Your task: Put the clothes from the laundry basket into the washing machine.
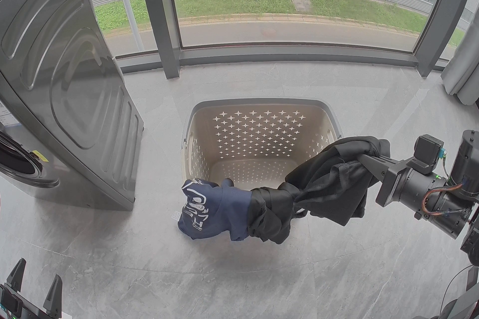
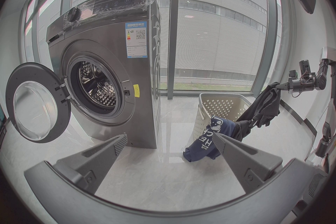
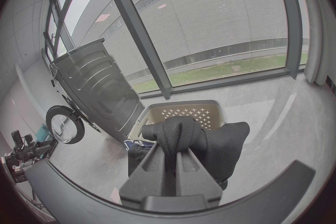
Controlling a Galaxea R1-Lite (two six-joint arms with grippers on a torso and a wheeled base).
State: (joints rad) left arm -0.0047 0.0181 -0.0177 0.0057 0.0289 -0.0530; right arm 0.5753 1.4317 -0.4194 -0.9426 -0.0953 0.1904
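The black garment [image 1: 329, 180] (a navy shirt [image 1: 212, 209] tangled at its end) hangs from the closed right gripper [image 1: 366, 160], its length running left above the laundry basket [image 1: 259, 102] toward the washing machine [image 1: 75, 85].

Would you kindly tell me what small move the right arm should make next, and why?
Probably raise the right pincer a little: it is shut on the black garment, and the blue garment tangled with it hangs over the front rim of the laundry basket.
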